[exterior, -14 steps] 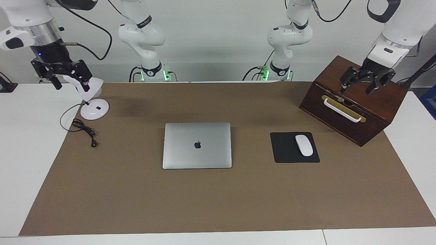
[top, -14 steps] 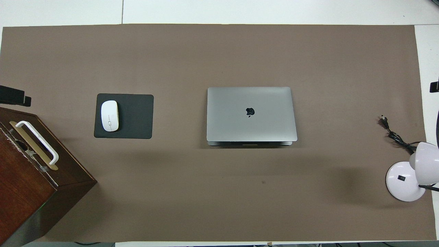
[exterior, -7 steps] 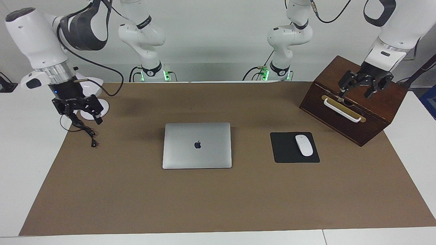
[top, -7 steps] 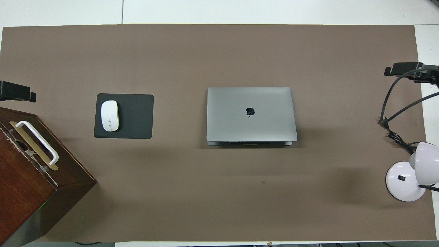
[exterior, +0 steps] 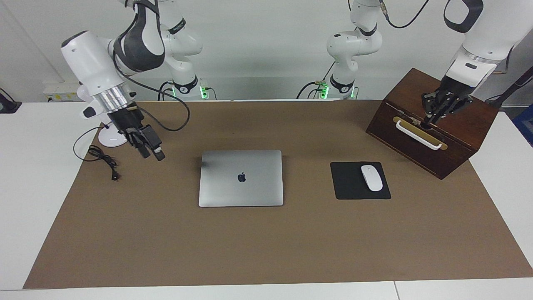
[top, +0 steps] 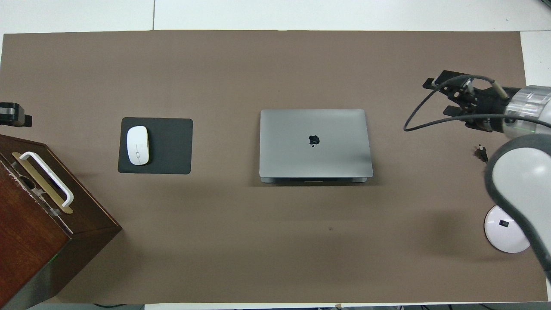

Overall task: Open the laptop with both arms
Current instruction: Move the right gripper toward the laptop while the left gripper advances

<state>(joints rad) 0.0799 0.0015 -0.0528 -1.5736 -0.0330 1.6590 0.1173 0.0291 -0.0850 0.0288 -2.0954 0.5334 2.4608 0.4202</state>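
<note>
The laptop (exterior: 240, 178) lies shut, lid up with the dark logo showing, in the middle of the brown mat; it also shows in the overhead view (top: 315, 143). My right gripper (exterior: 152, 154) is open and empty, held well above the mat beside the laptop toward the right arm's end, apart from it; it also shows in the overhead view (top: 439, 97). My left gripper (exterior: 433, 116) hangs over the top front edge of the wooden box, well away from the laptop; only its tip (top: 10, 114) shows in the overhead view.
A dark wooden box (exterior: 454, 137) with a white handle stands at the left arm's end. A white mouse (exterior: 371, 178) lies on a black mouse pad (exterior: 347, 183) between box and laptop. A white lamp base (exterior: 109, 139) and black cable (exterior: 102, 158) lie at the right arm's end.
My right gripper has come down from over the lamp and swung toward the laptop. My left gripper has mostly closed over the box.
</note>
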